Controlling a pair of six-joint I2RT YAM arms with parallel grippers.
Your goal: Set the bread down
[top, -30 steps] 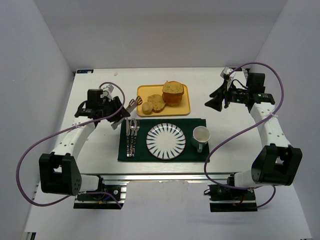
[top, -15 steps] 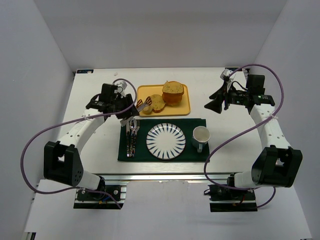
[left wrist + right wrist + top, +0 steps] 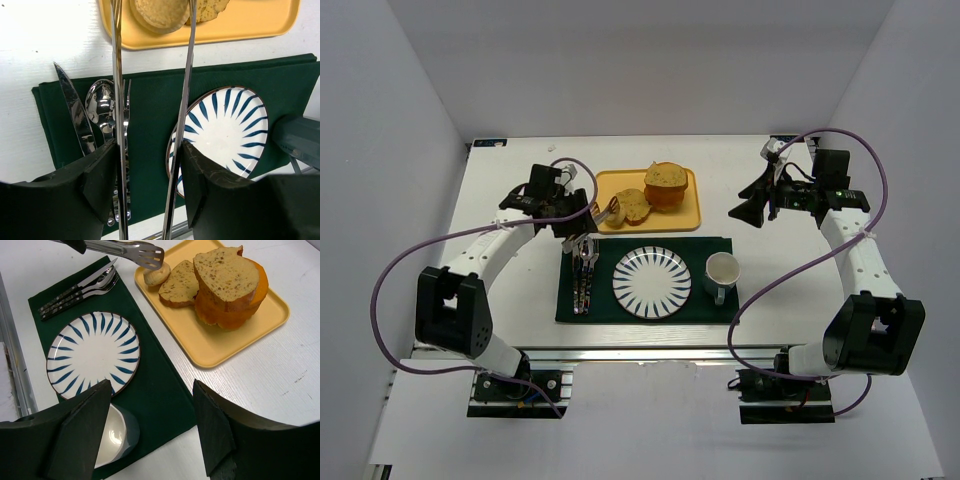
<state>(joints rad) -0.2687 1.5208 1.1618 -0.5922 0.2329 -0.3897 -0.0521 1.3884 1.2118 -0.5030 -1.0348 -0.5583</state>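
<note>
The bread (image 3: 156, 275), a small round golden-tan slice, lies at the left end of the yellow tray (image 3: 680, 214). It also shows at the top of the left wrist view (image 3: 159, 12). My left gripper (image 3: 570, 210) (image 3: 150, 165) is part open around metal tongs (image 3: 118, 100). The tongs' two arms reach over the tray edge and stand either side of the bread, spread apart. The tongs' tips (image 3: 150, 254) hover just over it. My right gripper (image 3: 745, 205) (image 3: 150, 405) is open and empty, held high to the right of the tray.
A green-speckled slice (image 3: 180, 284) and a tall orange-crusted loaf chunk (image 3: 230, 285) share the tray. A dark green mat (image 3: 620, 310) holds a blue-striped plate (image 3: 652, 282), a white cup (image 3: 721, 270), and a knife, spoon and fork (image 3: 582, 275).
My left arm has moved slightly right with the tongs, whose tips were already at the tray's left end, by the bread. The right arm has barely moved.
</note>
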